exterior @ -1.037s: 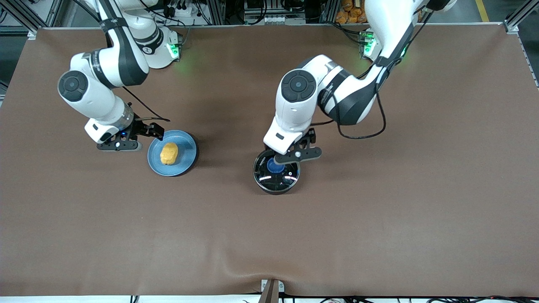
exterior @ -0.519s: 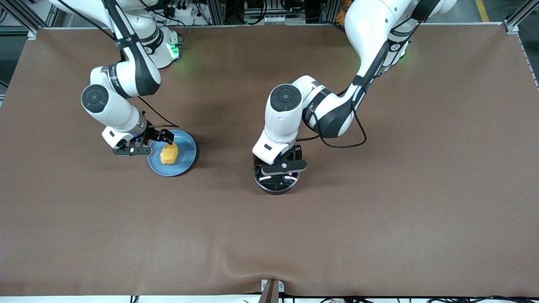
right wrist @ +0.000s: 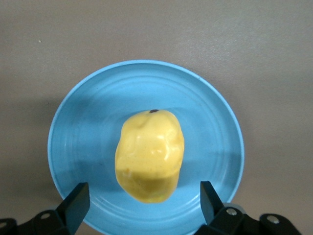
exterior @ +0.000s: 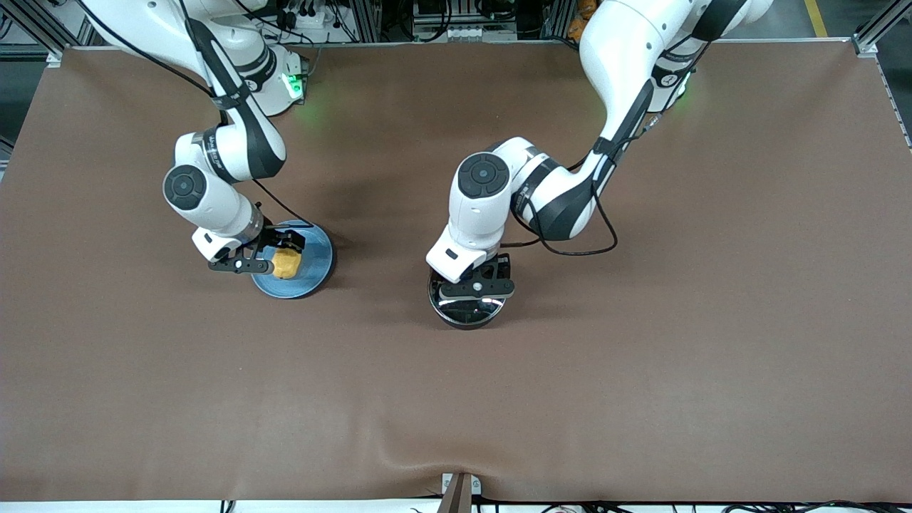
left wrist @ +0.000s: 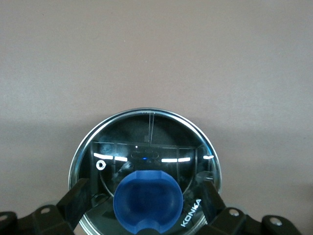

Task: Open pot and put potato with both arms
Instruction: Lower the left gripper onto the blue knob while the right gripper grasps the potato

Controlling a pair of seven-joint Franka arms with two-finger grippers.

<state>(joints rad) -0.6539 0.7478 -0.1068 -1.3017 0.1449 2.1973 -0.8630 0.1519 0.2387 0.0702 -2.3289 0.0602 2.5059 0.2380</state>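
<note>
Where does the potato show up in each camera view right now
Front view: the potato lies on the blue plate toward the right arm's end of the table, under the right gripper.
Right wrist view: potato mid-picture, between the open fingers.
Left wrist view: not in it; only the lidded pot shows.
Shared landmark: the blue plate.

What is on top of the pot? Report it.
A round glass lid with a blue knob covers the pot. The left gripper hangs over it, fingers open beside the knob. Reflections hide the pot's inside.

Right gripper (exterior: pixel 279 255) descending to potato (exterior: pixel 287 264); left gripper (exterior: pixel 476 283) descending to lid (exterior: pixel 467 308).
</note>
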